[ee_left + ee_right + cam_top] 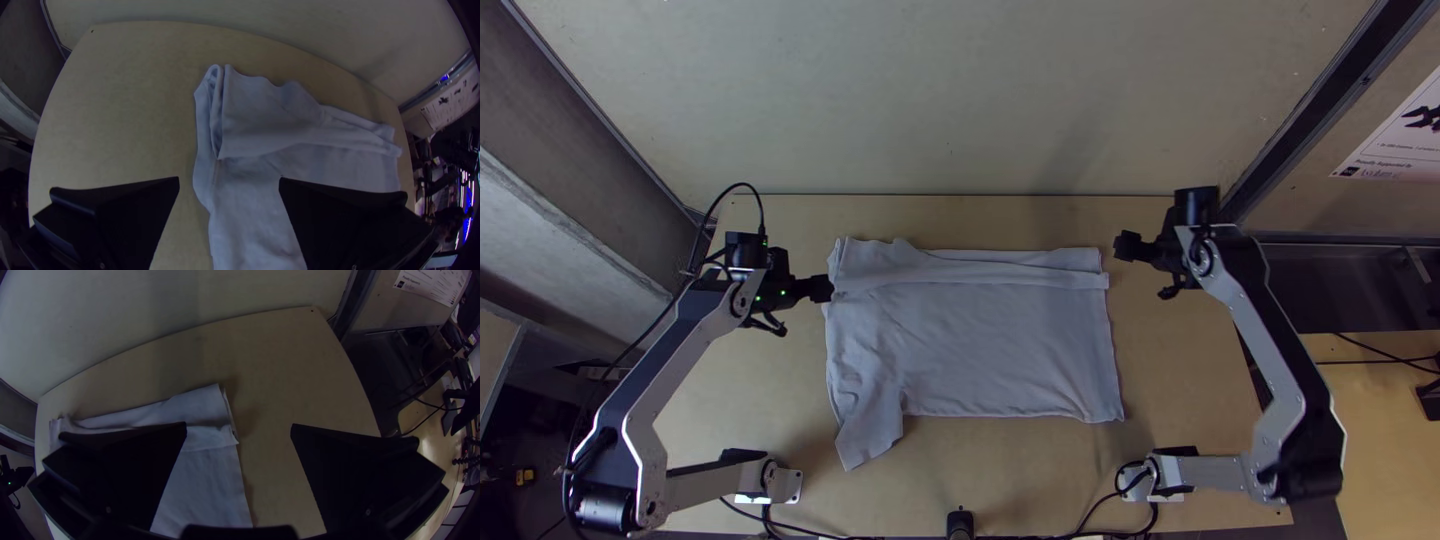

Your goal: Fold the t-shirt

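a pale t-shirt (990, 350) on the light wooden table (1180, 390), mostly spread, with a narrow far band (1010, 272) turned over towards the near side and a sleeve (872, 432) poking out at the near left. looks only partly folded, probably due a further turn. at the shirt's left edge, near the end of that band, the left gripper (826, 288), with jaws well parted and nothing gripped; well apart from the cloth, off its far right corner, the right gripper (1120, 247), likewise wide open and empty. could easily go wrong at the band's left end (216, 115), loose and layered there: on closing too shallowly, might pinch just the top layer and peel the band back open instead of lifting everything together. on pushing in too low, might shove the edge inward and bunch it. at the right end (227, 432), with layers slightly out of line, could drag the fold askew if pulled from the left alone, for want of any hold on that side. near the sleeve, might trap wrinkles or leave a flap sticking out, if not tucked in before the next fold.
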{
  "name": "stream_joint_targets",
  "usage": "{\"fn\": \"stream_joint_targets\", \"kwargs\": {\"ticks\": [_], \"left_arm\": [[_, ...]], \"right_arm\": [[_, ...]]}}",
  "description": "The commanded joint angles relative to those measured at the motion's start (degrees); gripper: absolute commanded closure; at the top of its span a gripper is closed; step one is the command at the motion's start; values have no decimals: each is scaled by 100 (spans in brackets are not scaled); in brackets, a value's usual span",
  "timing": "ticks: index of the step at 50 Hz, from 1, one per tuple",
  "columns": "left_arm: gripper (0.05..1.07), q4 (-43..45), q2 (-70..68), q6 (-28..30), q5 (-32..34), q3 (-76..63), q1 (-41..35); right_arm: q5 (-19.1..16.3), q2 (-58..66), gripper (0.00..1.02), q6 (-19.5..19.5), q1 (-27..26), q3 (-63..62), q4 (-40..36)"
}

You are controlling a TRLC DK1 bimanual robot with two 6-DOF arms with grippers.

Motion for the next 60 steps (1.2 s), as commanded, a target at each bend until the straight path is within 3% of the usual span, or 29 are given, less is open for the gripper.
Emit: {"fn": "stream_joint_targets", "kwargs": {"ticks": [1,14,18,28,42,60], "left_arm": [[10,-497,-468,288,56,121,-7],[10,-2017,-1241,534,3,-310,-165],[10,-2483,-1434,464,12,-547,-280],[10,-3028,-1962,217,-5,-1180,-789],[10,-3186,-1971,-802,-761,-1778,-2266],[15,-2747,-1118,-1312,-981,-2121,-2714]], "right_arm": [[46,-498,3,91,-64,-66,-328],[28,-1333,3,223,-99,-180,-1286],[28,-1615,3,478,-64,-409,-1374],[28,-2036,4,531,314,-752,-1647],[28,-2230,4,759,586,-1156,-1779],[28,-2300,4,759,613,-1358,-1770]]}}
